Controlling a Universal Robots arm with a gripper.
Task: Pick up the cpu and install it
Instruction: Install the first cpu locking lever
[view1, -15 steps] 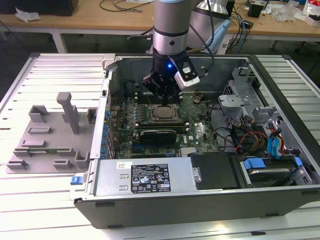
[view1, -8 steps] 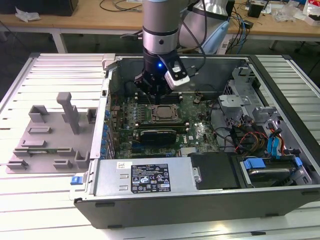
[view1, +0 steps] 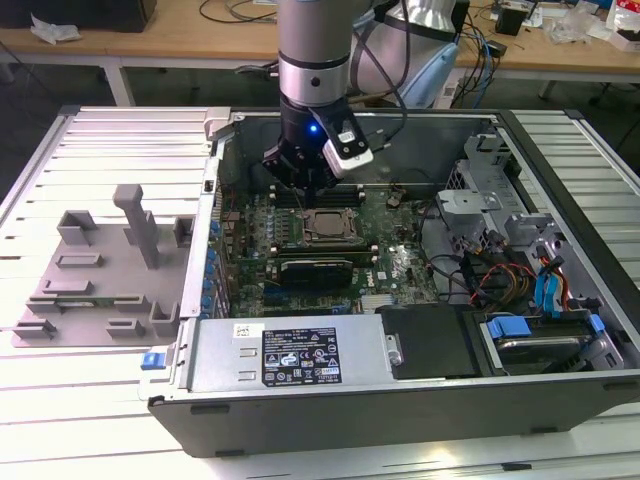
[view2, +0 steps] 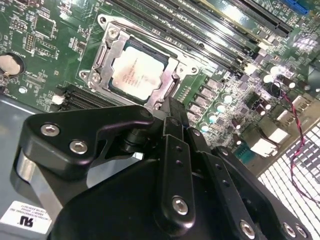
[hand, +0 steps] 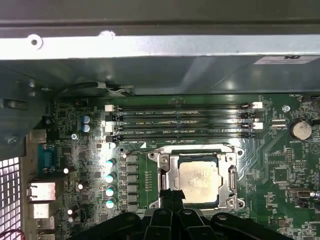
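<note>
Cpu (hand: 199, 181) in skt (hand: 165, 172), near gripper (hand: 172, 194).

The arm (view1: 313, 40) stands upright in the exterior view, its silver-and-black wrist (view1: 313, 85) pointing straight down. The black hand (view1: 300, 172) hangs below it. In both wrist views its fingers (view2: 170, 125) lie closed against each other, gripping nothing.

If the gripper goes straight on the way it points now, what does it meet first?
Probably the edge of the cpu, which lies in the socket under the gripper. Depth is unclear, so the socket's metal frame could come first.
</note>
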